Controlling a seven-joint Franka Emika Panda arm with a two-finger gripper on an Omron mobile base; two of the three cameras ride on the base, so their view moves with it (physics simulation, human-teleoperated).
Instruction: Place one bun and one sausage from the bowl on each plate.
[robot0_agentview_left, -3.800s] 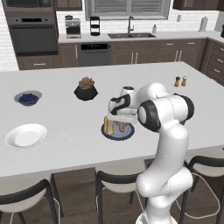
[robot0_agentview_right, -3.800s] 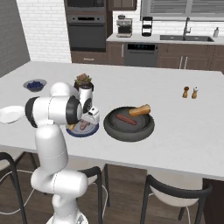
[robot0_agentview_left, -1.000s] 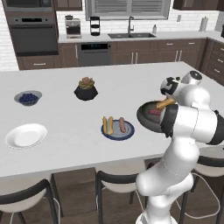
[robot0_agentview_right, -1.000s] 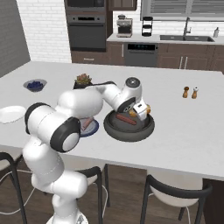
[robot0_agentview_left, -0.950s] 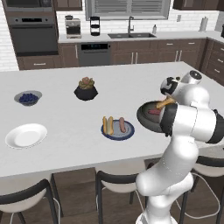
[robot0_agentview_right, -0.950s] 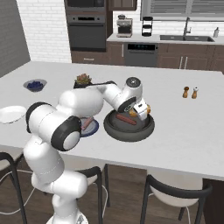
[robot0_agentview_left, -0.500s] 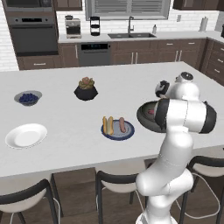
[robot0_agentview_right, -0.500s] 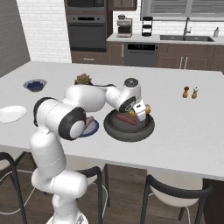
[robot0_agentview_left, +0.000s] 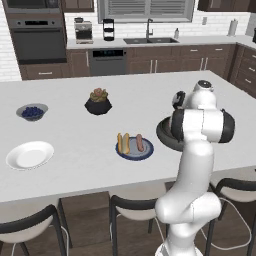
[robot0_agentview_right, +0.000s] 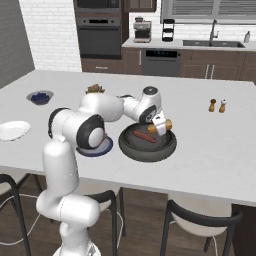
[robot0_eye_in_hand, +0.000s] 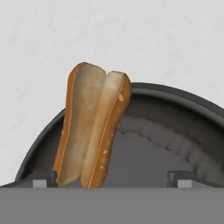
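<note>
Hand view: bun (robot0_eye_in_hand: 94, 131) lies beside one of the spread fingers (robot0_eye_in_hand: 43, 178).

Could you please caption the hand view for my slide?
Open hand poised over a split golden-brown bun leaning on the wide dark grey bowl's rim.
</note>
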